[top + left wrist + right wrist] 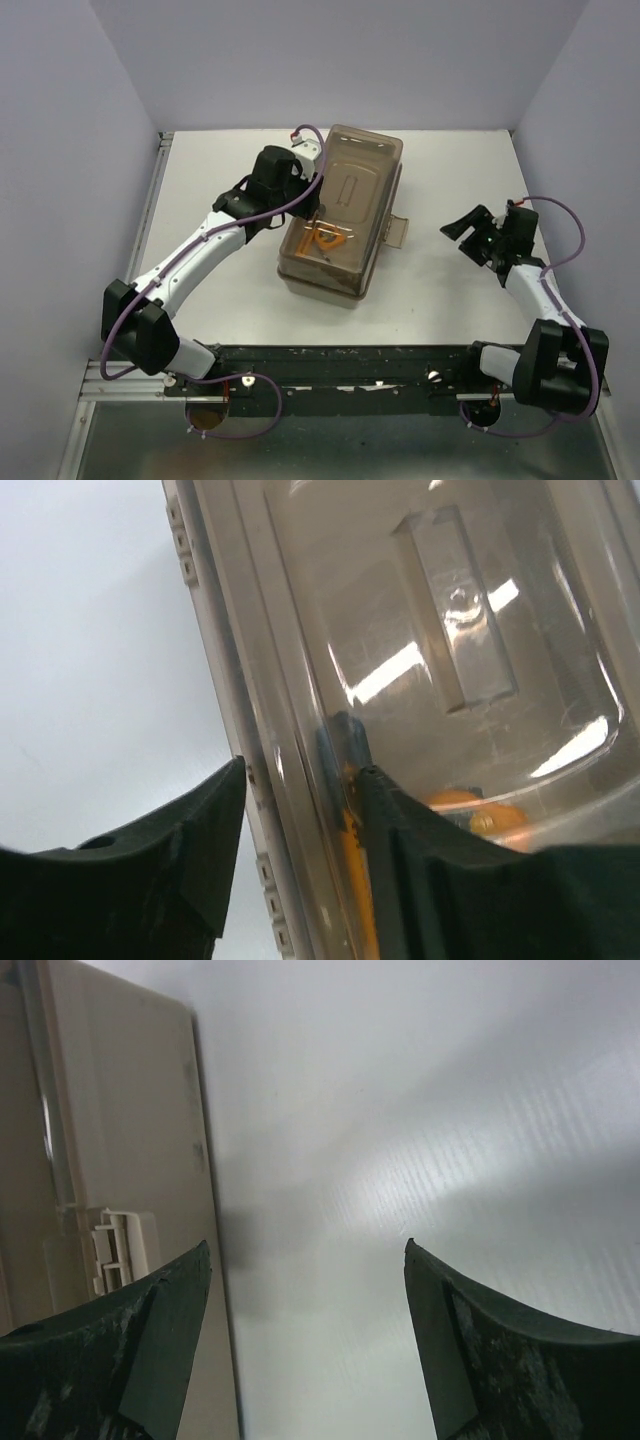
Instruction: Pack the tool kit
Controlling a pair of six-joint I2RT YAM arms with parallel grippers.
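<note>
Two arms in view, one box. Large beige plastic toolbox point(322, 272) sits mid-way across the white table point(450, 300), smoky translucent brown lid point(355, 180) down over it. Orange-and-black hand tools point(325, 240) show through the lid, inside at the near end. Latch tab point(398, 230) sticks out from the box's right side.

Left gripper point(305, 172) is at the box's left long edge. In the wrist view, its fingers point(190, 850) straddle the rim, one on the table side and one over the lid. Jaws about half apart; cannot tell if they actually pinch the rim.

Right gripper point(462, 240) is out right of the box, apart from it. Jaws are spread wide with only bare table between them, nothing held.
</note>
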